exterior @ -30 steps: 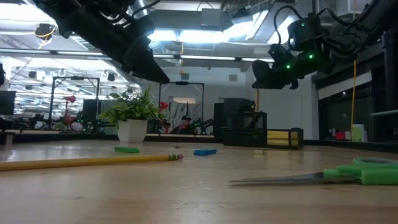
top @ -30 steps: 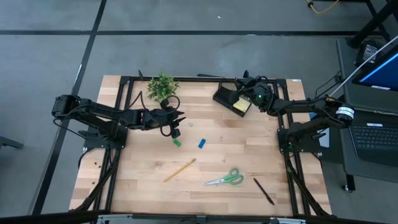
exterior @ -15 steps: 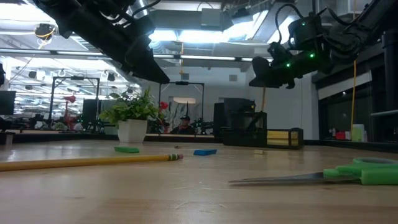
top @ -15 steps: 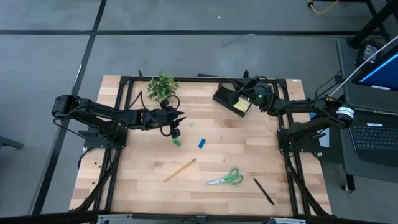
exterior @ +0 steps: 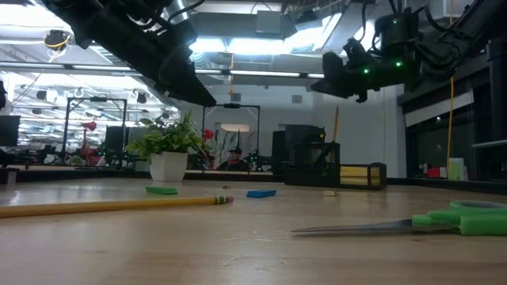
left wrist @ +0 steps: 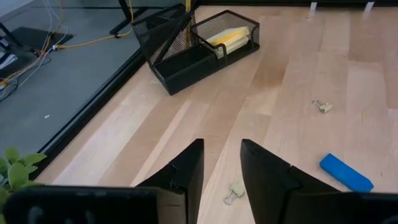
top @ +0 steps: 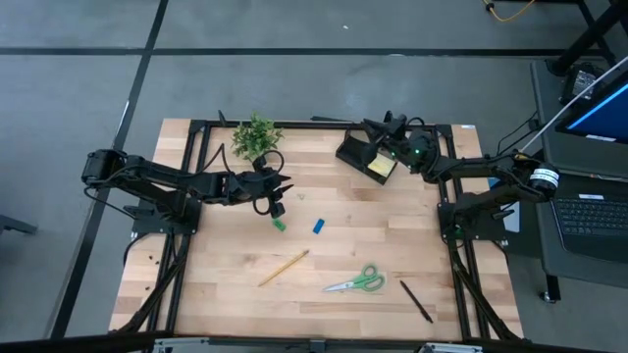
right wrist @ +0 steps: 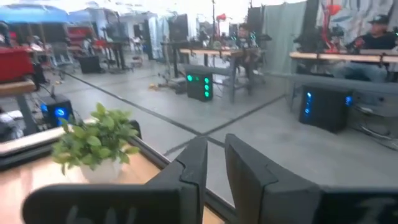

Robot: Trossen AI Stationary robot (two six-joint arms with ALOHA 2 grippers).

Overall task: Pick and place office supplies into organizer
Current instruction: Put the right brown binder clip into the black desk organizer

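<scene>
The black organizer (top: 355, 155) stands at the table's far right, with a yellow sticky-note pad (left wrist: 229, 38) in its tray and a pencil (exterior: 335, 127) upright in its taller compartment. My right gripper (top: 371, 126) hovers above it, pointing level, open by a narrow gap with nothing between its fingers. My left gripper (top: 283, 188) hangs open over the table's middle left, just beyond the green eraser (top: 279, 225). A blue eraser (top: 319, 226), another pencil (top: 284, 267), green-handled scissors (top: 358, 281) and a black pen (top: 416, 301) lie flat on the table.
A potted plant (top: 256, 135) stands at the far edge, left of the organizer. Two small binder clips (left wrist: 235, 193) (left wrist: 321, 107) lie on the wood near the left gripper. A black frame runs along the table's edges.
My right gripper has tipped up from slanting down at the organizer to pointing level, and has risen a little above it. The pencil stays upright in the organizer.
</scene>
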